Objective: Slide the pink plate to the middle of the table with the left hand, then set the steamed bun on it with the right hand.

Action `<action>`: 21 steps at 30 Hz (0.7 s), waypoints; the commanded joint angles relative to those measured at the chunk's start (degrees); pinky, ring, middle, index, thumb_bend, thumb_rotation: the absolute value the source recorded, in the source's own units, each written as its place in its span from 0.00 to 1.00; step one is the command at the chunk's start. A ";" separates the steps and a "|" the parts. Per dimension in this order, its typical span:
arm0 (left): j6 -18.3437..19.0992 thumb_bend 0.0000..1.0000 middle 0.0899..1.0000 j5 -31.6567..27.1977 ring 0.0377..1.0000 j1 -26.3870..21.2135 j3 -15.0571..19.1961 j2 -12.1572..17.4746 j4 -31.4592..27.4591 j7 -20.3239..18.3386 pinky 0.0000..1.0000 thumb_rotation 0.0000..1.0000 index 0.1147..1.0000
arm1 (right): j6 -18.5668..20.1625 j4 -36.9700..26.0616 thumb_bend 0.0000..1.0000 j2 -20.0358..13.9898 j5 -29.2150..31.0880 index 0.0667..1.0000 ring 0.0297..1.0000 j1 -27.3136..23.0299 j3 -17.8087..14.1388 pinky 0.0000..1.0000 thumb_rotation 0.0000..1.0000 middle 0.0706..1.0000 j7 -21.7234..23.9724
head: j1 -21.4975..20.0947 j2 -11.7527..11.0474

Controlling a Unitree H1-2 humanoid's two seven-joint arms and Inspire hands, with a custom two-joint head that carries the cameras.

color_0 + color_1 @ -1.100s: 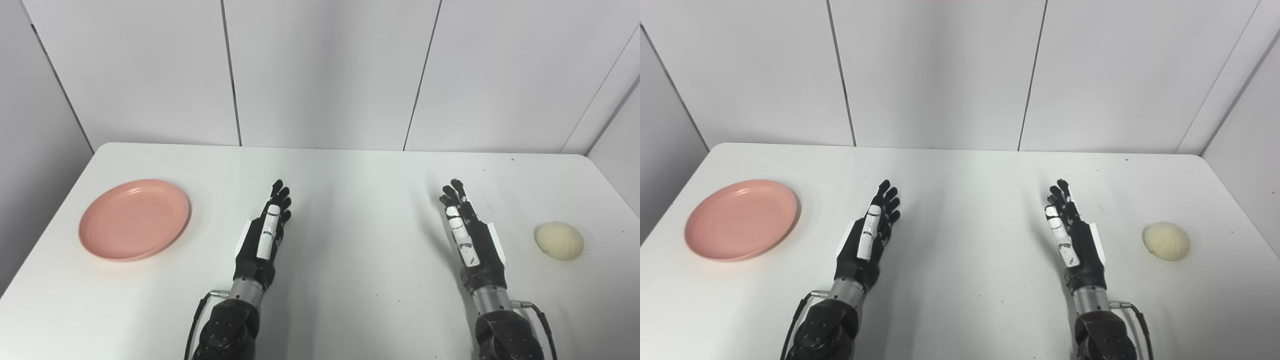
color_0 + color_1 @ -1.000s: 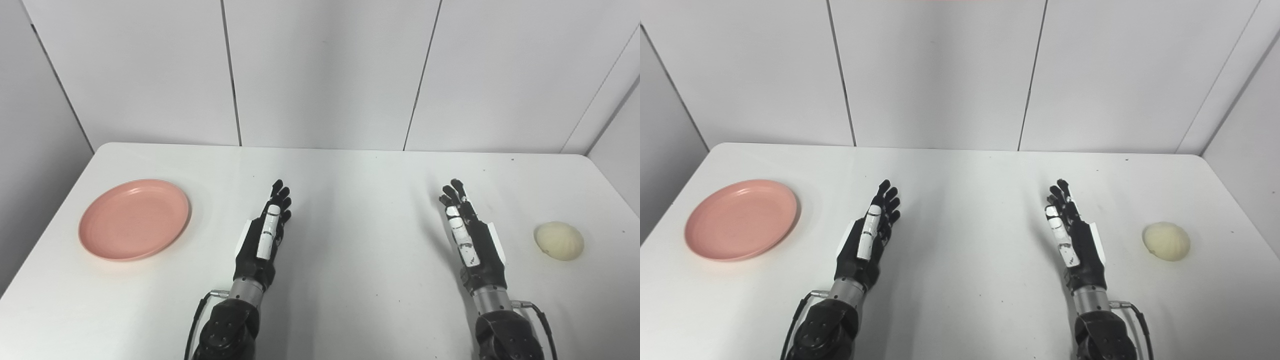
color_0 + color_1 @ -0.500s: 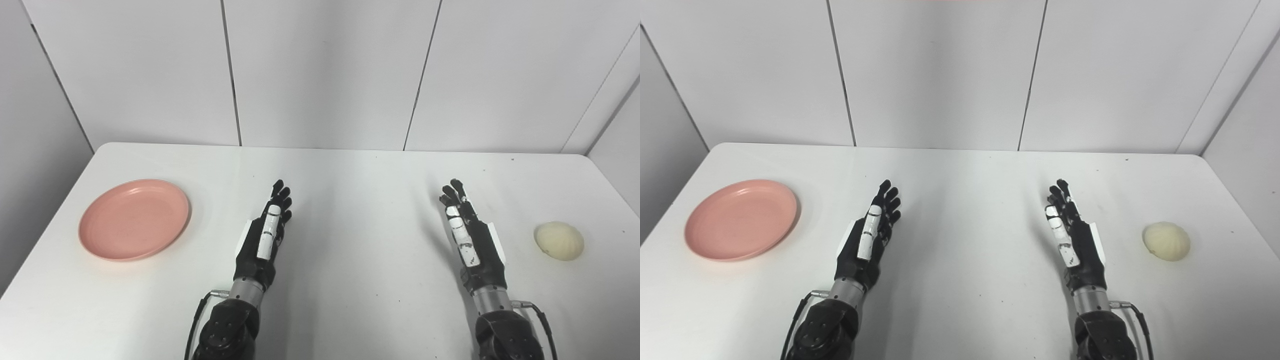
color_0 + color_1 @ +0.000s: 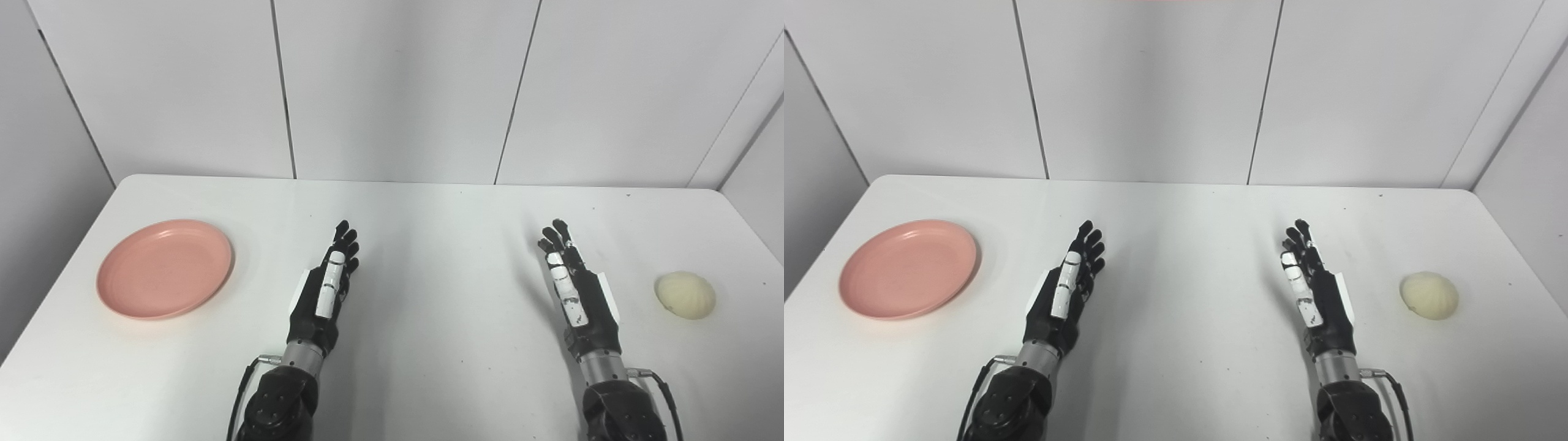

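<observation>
Hovering edge-on over the white counter [image 4: 429, 343], the black left hand [image 4: 323, 294] and black right hand [image 4: 576, 294] hold nothing, fingers extended – the round pink plastic plate [image 4: 164, 268] lies far left, the pale rounded steamed bun [image 4: 685, 294] far right – each apparently placed for its own hand's reach

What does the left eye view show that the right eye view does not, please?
Only the left eye view shows more of the left wall panel beside the table. Only the right eye view shows more of the right wall and bare table beyond the bun. Both share the pink plate, the bun, and the open left hand and right hand, holding nothing.
</observation>
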 commanded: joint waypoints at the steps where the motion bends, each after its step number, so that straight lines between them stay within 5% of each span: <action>1: -0.26 0.52 1.00 -0.75 1.00 -1.39 0.78 -0.16 1.39 0.33 1.00 1.00 1.00 | -2.84 1.05 0.65 -0.59 0.88 0.98 0.96 0.18 -0.24 1.00 0.85 0.96 0.83 | 0.73 -0.28; 10: -5.69 0.59 0.99 -3.53 1.00 -8.91 6.83 0.07 7.23 3.36 1.00 1.00 0.99 | -6.05 5.35 0.65 -2.09 3.38 0.99 0.96 0.02 -1.28 1.00 0.85 0.97 2.98 | 8.98 -4.43; 21: -3.31 0.69 0.90 -5.01 0.93 -14.00 11.07 6.41 0.97 4.52 0.98 1.00 0.88 | -6.70 6.97 0.57 -3.18 6.49 1.00 0.98 -0.48 -1.86 1.00 0.88 0.99 5.20 | 13.46 -6.47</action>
